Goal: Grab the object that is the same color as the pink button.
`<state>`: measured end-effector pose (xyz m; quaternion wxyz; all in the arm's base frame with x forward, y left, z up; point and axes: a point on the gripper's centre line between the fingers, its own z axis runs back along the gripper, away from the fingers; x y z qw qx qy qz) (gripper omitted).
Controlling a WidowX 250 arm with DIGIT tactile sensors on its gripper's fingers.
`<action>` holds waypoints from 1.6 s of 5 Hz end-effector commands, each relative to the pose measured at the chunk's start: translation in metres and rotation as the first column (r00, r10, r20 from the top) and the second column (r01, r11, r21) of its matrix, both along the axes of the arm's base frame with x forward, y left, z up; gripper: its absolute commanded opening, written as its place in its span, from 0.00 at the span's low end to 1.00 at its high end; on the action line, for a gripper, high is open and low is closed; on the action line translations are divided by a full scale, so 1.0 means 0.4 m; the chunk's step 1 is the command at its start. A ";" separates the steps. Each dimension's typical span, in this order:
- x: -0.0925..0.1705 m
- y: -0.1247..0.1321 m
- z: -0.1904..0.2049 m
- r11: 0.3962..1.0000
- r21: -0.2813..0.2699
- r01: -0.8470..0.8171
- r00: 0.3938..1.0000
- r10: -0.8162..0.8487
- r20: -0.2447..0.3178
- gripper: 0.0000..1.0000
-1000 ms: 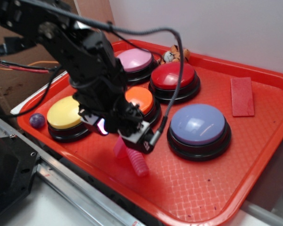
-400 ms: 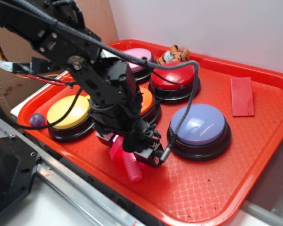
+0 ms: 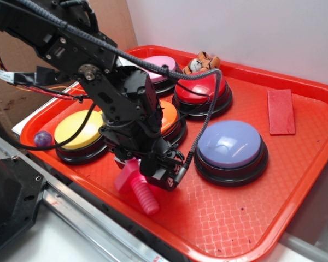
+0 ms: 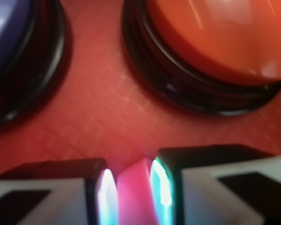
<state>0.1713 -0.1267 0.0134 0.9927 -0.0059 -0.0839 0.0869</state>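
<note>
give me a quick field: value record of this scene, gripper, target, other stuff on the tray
gripper: shut on bolt
bolt: pink, lying on tray, head between fingers, shaft pointing toward tray's front edge
pink button: back of tray, partly hidden by arm
other buttons: yellow, orange, red, lavender
red block: back right

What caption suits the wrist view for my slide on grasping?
Wrist view: the hand shut on the pink bolt, above the red tray near the orange button.
</note>
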 end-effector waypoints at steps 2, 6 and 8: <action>0.064 0.049 0.202 0.999 -0.045 -0.022 1.000 0.022 0.014 0.00; 0.111 0.235 0.499 0.974 -0.228 -0.006 0.999 0.014 0.033 0.00; 0.102 0.247 0.511 0.990 -0.131 -0.062 0.997 0.066 0.030 0.00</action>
